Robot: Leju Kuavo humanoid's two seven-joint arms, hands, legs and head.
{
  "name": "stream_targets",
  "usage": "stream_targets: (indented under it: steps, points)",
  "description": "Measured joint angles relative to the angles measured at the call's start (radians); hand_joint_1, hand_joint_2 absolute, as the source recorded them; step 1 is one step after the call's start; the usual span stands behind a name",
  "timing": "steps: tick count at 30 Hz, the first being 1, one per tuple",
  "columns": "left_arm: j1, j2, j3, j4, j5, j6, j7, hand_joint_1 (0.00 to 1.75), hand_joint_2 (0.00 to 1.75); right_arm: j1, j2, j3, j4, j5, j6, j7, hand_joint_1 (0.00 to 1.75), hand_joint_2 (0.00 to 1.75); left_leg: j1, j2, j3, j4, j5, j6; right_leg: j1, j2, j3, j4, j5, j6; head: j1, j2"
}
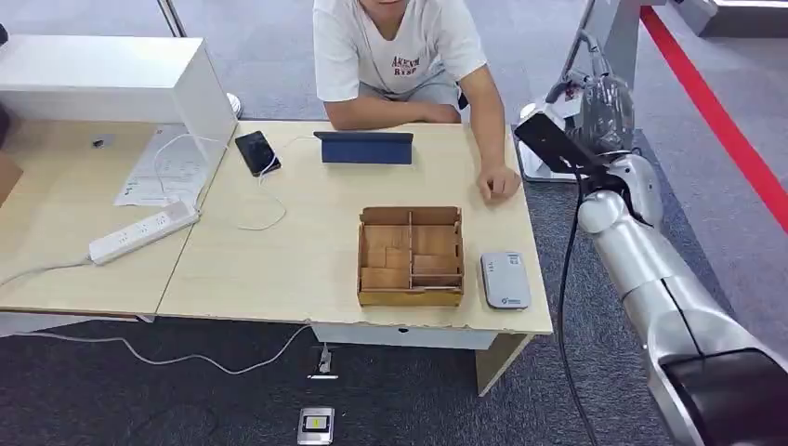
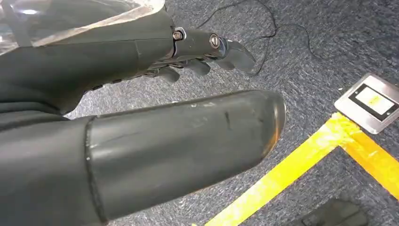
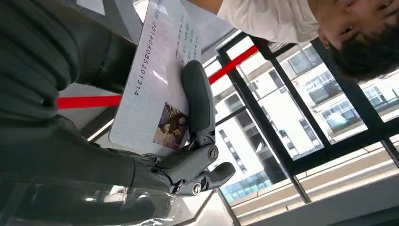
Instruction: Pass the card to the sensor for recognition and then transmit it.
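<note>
Two hands to account for, and from my head view I see my right hand point(image 1: 602, 113) raised off the far right corner of the table point(image 1: 279, 251), beyond its edge and close to the person point(image 1: 401, 58) seated behind it; the card is hard to make out from here among the fingers. On the table the sensor point(image 1: 505, 280) lies flat near the front right corner, just beside the wooden tray point(image 1: 411, 255), which has several compartments. Farther back stand a tablet point(image 1: 363, 147) and a phone point(image 1: 256, 151), with a power strip point(image 1: 143, 232) off to the left, and the person's hand point(image 1: 499, 182) rests on the tabletop between the tablet and my raised arm. From my left wrist, my left hand point(image 2: 155, 94) hangs over grey carpet with nothing in it, the thumb point(image 2: 188, 141) straight and the fingers point(image 2: 221, 47) loosely curved and apart; yellow tape point(image 2: 306, 160) and a small metal plate point(image 2: 371, 101) lie on the floor below. From my right wrist, the card point(image 3: 155, 80) is pinched in my right hand, one finger point(image 3: 197, 99) laid across its printed face (a row of digits and a small photo show), the other side pressed against the hand, well away from the sensor.
</note>
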Motion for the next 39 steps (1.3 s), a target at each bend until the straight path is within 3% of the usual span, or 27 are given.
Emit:
stream_targets:
  steps: [7, 19, 39]
  points:
    - [0.0, 0.0, 0.0, 0.0, 0.011, 0.0, 0.006, 0.0, 0.0, 0.018, -0.012, 0.0, 0.0, 0.0, 0.018, 0.01, 1.75, 1.75, 0.0, 0.0, 0.001, 0.0, 0.0, 0.0, 0.0, 0.0, 0.001, 0.0, 0.0, 0.0, 0.0, 0.0]
    - [0.005, -0.006, 0.001, 0.0, 0.053, 0.017, 0.037, 0.0, 0.0, 0.183, -0.1, 0.005, -0.011, 0.023, 0.027, 0.047, 1.75, 1.75, 0.0, 0.001, 0.002, 0.0, -0.001, 0.001, 0.0, 0.0, 0.002, -0.001, 0.0, 0.0, 0.0, 0.0]
    - [0.005, -0.012, 0.002, 0.0, 0.053, 0.018, 0.038, 0.0, 0.0, 0.204, -0.132, 0.006, -0.011, 0.024, 0.027, 0.047, 1.75, 1.75, 0.0, 0.001, 0.002, 0.0, -0.001, 0.001, 0.0, 0.001, 0.002, -0.001, 0.0, 0.0, 0.0, 0.0]
